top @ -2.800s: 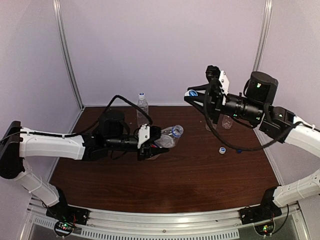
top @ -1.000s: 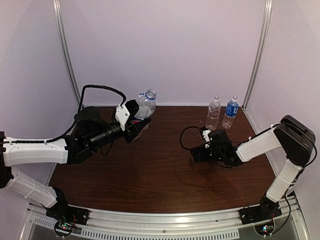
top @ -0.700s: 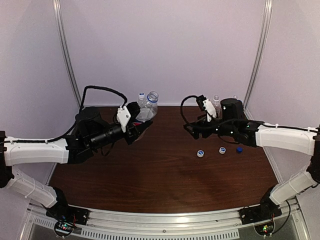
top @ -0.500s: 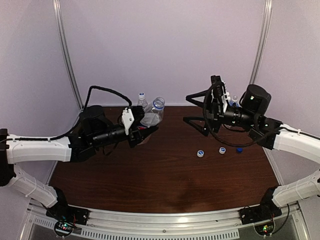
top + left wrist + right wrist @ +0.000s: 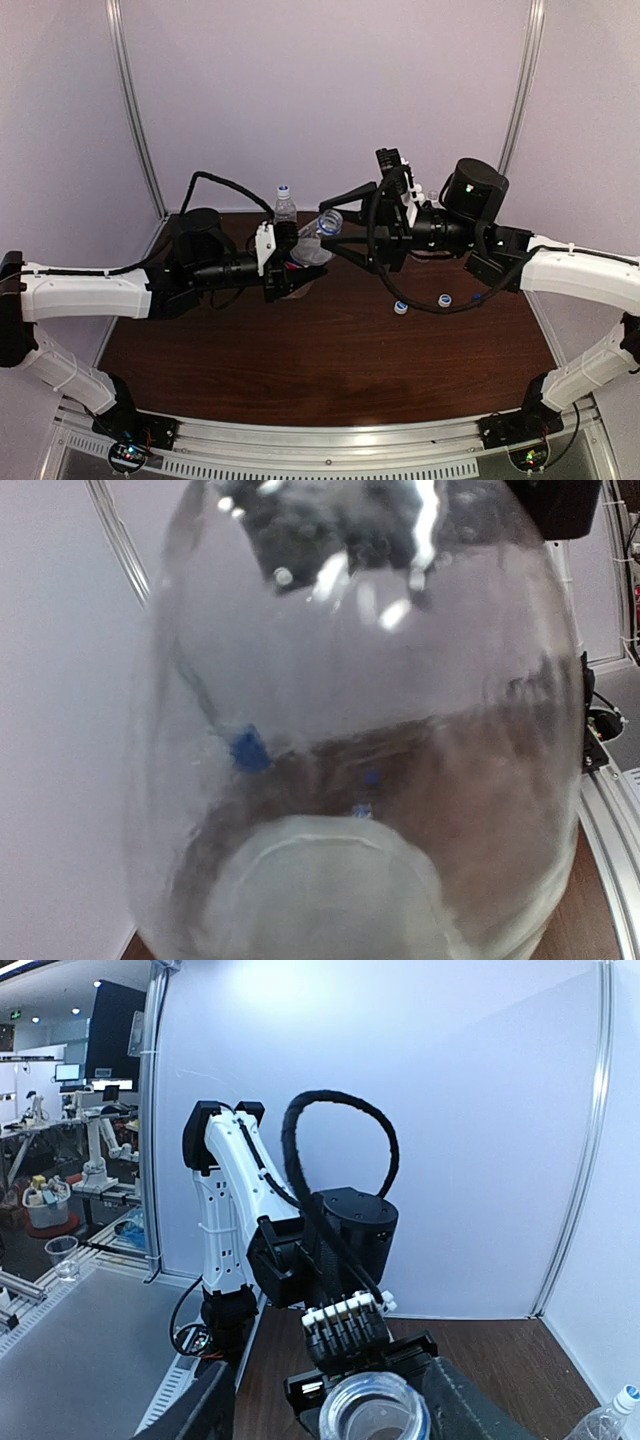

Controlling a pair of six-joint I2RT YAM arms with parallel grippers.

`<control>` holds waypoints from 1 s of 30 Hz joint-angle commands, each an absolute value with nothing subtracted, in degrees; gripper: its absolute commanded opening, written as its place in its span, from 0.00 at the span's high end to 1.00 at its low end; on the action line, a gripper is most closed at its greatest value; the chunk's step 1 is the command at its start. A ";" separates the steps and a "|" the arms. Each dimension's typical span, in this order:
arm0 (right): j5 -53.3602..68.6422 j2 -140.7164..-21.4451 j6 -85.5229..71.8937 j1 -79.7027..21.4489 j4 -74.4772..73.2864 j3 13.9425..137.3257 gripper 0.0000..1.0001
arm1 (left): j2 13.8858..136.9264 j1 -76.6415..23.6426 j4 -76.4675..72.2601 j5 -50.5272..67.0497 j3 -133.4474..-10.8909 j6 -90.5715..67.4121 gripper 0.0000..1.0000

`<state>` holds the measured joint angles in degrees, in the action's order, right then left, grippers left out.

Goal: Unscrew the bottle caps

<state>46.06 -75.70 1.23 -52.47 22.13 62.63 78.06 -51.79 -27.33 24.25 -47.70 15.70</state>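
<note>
Bottle (image 5: 350, 730), clear with a label, sits pinched in our left gripper (image 5: 293, 262). Our right gripper (image 5: 338, 226), earlier apart, now brackets its open neck with fingers (image 5: 205, 1412) spread.

You are looking at a dark brown wooden table (image 5: 330, 370) closed in by pale lilac wall panels (image 5: 330, 90), with slanting metal posts (image 5: 135, 110) at the back corners. A silver rail (image 5: 330, 452) runs along its near edge.

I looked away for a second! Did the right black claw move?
Yes. The right black claw slid left, away from the small round plastic caps on the brown table, toward the clear plastic bottle.
</note>
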 commanded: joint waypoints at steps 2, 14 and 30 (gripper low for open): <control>45.44 -77.86 0.26 -52.83 22.72 65.36 0.45 | 78.76 -51.68 -28.13 25.78 -49.50 15.27 0.59; 38.94 -78.07 2.40 -52.82 14.88 67.37 1.00 | 78.55 -51.67 -28.43 24.58 -48.92 14.95 0.31; 4.77 -86.62 -6.56 -37.20 -5.08 82.14 1.00 | 68.86 -51.68 -31.70 -5.22 -42.89 15.94 0.03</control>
